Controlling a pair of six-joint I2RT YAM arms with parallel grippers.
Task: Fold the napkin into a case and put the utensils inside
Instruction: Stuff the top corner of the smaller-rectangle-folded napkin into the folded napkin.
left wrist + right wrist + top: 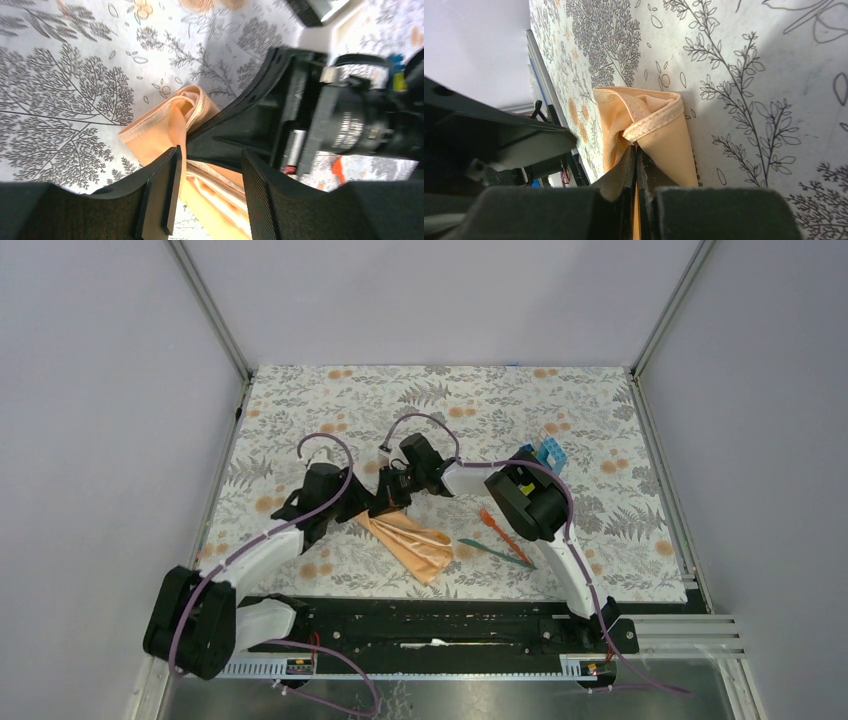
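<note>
The peach-orange napkin (412, 542) lies bunched into a loose folded strip on the floral mat (470, 410), in front of both grippers. My right gripper (391, 504) is shut on the napkin's far folded end; in the right wrist view the jaws (636, 155) pinch the hemmed fold (664, 135). My left gripper (352, 514) is open, and in the left wrist view (210, 160) its jaws straddle the napkin (160, 127) just beside the right gripper's fingers (240, 125). The orange utensil (492, 523) and the teal utensil (497, 553) lie on the mat right of the napkin.
A cluster of coloured toy blocks (548, 452), blue on top, sits on the mat behind the right arm's elbow. The black base rail (440, 625) runs along the near edge. Grey walls close in the mat on three sides.
</note>
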